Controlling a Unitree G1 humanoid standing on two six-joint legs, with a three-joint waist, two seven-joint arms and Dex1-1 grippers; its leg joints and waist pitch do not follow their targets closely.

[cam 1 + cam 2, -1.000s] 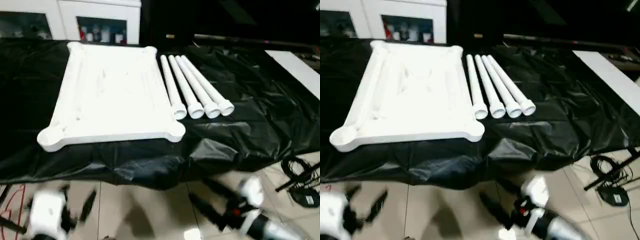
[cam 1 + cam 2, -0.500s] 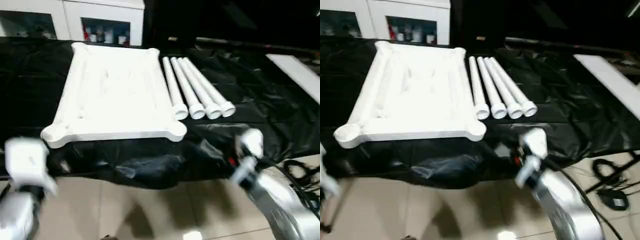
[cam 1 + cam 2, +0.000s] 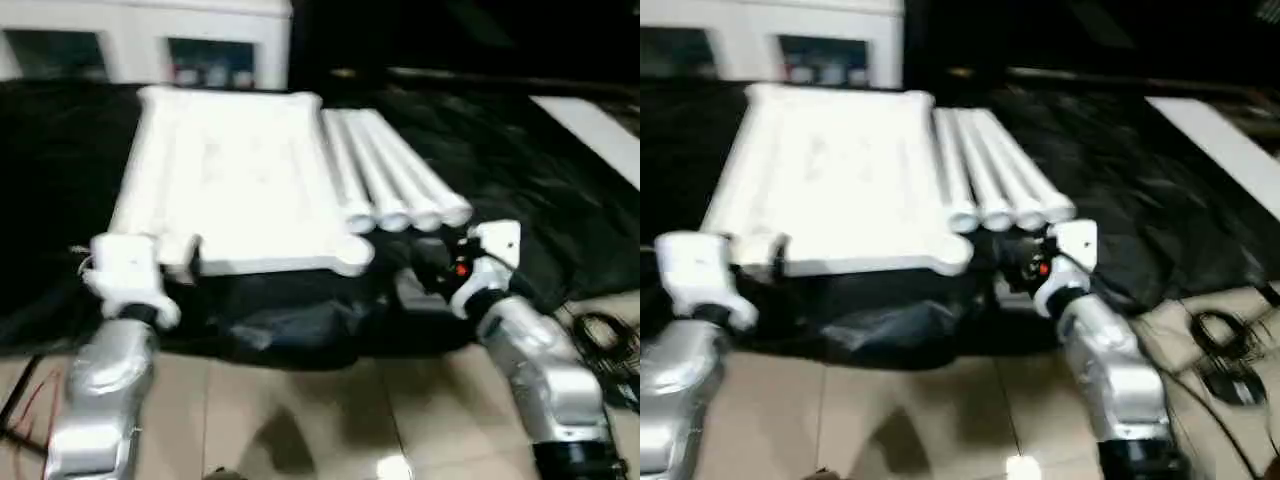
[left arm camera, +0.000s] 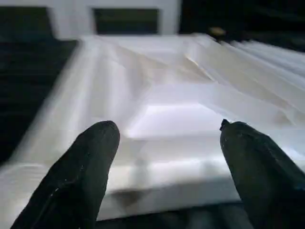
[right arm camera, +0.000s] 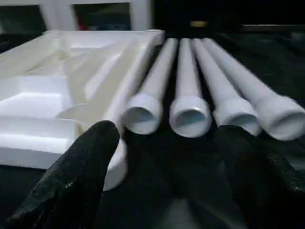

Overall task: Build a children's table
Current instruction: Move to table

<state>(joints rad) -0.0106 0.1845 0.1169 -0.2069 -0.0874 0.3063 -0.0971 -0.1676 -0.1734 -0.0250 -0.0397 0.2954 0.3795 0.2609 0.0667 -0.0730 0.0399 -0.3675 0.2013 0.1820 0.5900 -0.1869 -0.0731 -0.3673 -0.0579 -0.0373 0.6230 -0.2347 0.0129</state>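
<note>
Right wrist view finds our right pincer spread wide and empty, aimed at the open ends of four legs lying side by side on the black-draped counter. Our left pincer, even wider, faces the near edge of the tabletop, which lies ribbed side up at 9 o'clock of the legs. We judge assembly not yet begun: no leg is fitted, four remain.
</note>
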